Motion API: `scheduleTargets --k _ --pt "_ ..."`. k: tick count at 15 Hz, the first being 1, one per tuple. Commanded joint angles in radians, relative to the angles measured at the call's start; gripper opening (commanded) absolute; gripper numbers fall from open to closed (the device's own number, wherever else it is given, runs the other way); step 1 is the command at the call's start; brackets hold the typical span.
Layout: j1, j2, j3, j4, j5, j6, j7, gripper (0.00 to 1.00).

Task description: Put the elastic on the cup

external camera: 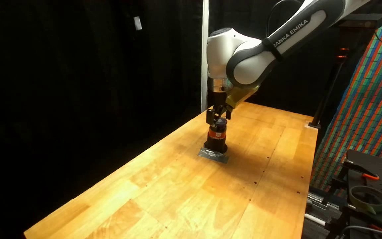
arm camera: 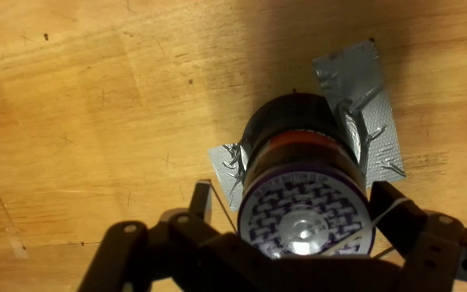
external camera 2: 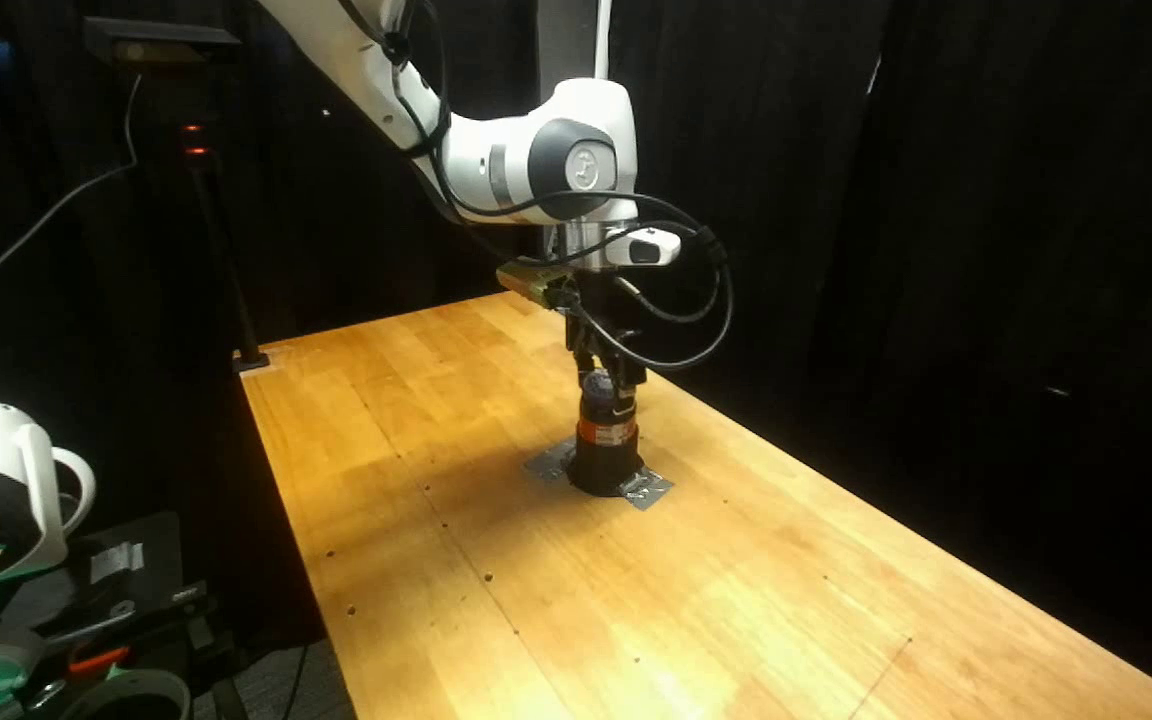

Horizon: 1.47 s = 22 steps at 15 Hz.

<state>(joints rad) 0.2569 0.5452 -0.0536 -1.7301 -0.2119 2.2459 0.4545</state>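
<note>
Upright in its black holder (external camera 2: 606, 466) on the counter (external camera: 194, 186), the lidded jar (external camera: 217, 134) stood directly below the tool (arm camera: 295, 198), whose jaws, spread wide with the elastic (arm camera: 351, 238) stretched between them, flanked the lid (arm camera: 304, 198) in the wrist view.

A glossy white arm (external camera: 222, 54) with rounded joints (external camera: 249, 71) bears a dark grey panel (external camera: 288, 35), lettered EMIKA in pale capitals (external camera: 299, 27), a black strap (external camera: 272, 49), a silver metal collar (external camera: 220, 85) and an olive-gold angular block (external camera: 240, 96). Slim black cables (external camera 2: 704, 236) loop near a grey-ringed round cap (external camera 2: 574, 163) with an emblem (external camera 2: 586, 169). The black jointed gripper (arm camera: 292, 194) has pale round fasteners (arm camera: 130, 228).
</note>
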Motion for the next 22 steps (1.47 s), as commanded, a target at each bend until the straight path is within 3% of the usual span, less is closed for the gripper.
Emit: scheduleTargets --k 1,13,22 --pt "-0.002 -0.01 0.013 0.008 0.017 -0.113 0.004 1.0" --pt "-0.036 0.03 0.051 0.122 0.042 -0.389 -0.089 1.0" --pt "-0.053 0.068 0.069 0.108 0.074 -0.281 -0.12 1.0"
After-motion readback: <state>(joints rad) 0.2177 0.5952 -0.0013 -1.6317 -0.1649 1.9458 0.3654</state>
